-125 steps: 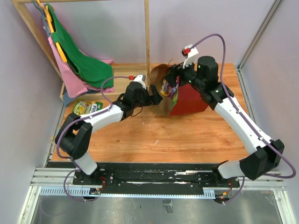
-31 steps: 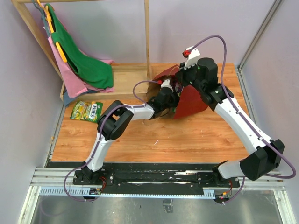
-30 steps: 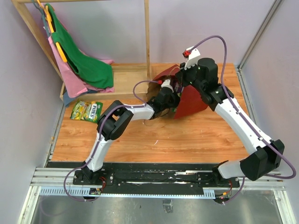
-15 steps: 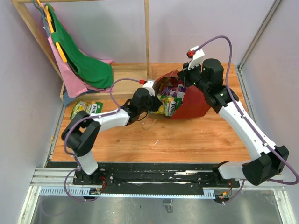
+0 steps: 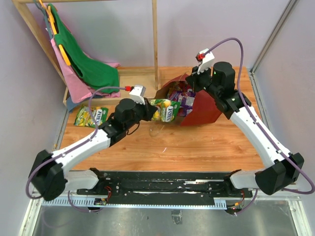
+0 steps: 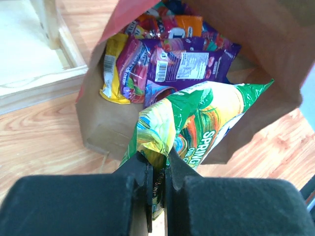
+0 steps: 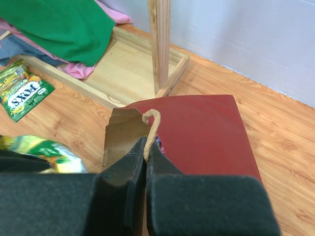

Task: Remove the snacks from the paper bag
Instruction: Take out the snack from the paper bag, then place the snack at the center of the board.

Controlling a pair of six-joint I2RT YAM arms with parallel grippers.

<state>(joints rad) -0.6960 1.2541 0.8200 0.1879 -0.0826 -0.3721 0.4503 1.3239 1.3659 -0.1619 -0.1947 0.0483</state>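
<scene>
The left gripper point(image 6: 158, 172) has its jaws closed tight on the corner of a green and yellow packet point(image 6: 197, 123), just outside the mouth of the paper bag point(image 5: 203, 110). The right gripper point(image 7: 146, 153) pinches the tan handle point(image 7: 151, 123) between closed jaws. Half a second before, the left gripper was at the mouth; now it is drawn back to the left. More snacks point(image 6: 182, 66) lie inside. Far left, another green packet point(image 5: 92, 116) lies on the tabletop point(image 5: 197, 147), with bare wood between it and the bag. The rack post point(image 5: 156, 44) stands just behind the mouth.
</scene>
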